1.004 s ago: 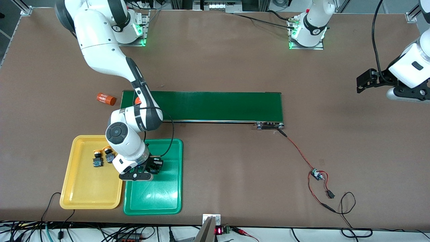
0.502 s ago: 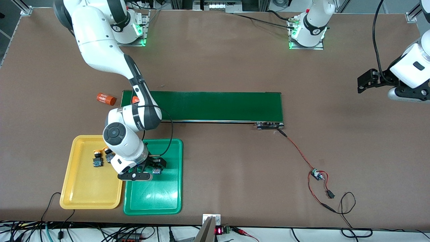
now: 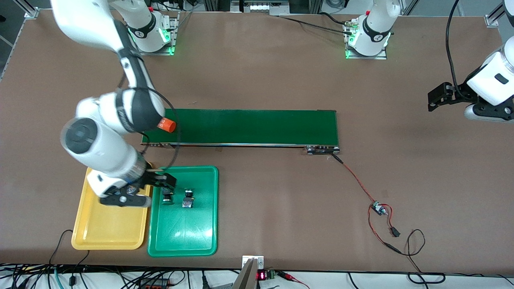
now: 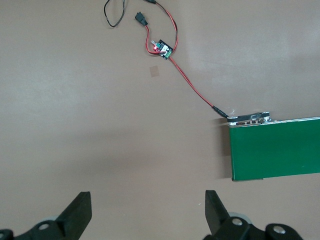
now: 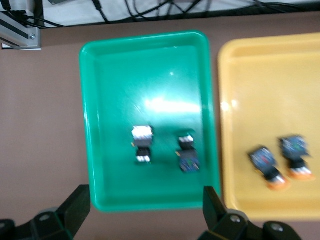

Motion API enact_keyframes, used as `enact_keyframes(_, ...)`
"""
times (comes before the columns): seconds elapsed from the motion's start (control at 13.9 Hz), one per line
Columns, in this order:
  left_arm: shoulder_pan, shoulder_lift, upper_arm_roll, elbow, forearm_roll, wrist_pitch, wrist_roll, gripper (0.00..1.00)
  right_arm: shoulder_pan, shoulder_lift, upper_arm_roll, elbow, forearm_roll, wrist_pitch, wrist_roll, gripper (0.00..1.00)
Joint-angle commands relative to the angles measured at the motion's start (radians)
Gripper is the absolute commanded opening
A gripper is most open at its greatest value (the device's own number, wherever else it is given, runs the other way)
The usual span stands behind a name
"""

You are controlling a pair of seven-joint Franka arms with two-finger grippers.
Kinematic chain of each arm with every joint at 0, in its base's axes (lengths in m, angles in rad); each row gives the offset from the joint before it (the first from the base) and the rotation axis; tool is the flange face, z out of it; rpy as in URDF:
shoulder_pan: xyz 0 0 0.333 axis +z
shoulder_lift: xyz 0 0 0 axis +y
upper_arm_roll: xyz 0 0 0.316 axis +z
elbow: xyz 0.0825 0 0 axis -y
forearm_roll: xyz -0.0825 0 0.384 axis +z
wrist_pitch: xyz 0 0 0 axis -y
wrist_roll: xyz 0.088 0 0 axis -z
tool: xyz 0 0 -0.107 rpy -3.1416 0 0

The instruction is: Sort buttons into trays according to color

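Right end effector spread over trays' seam; left end effector spread, apparently idle

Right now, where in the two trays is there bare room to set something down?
Green tray: bare floor from the two buttons to the rim nearest the front camera. Yellow tray: same end bare. Crowded: the conveyor ends, under the right end effector.

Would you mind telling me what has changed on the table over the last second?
The right gripper let go of a green button in the green tray, then rose and drew back toward the yellow tray, open and empty. Two green buttons now lie side by side in the green tray. The two orange buttons in the yellow tray, the belt and the waiting left gripper stayed put.
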Motion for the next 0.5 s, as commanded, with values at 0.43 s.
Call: enact_keyframes(0.43, -0.005, -0.005, -0.002, 0.003, 0.007, 0.003, 0.012, 1.0, -0.218, -0.327, -0.038, -0.191, -0.043, -0.228, -0.302, 1.0)
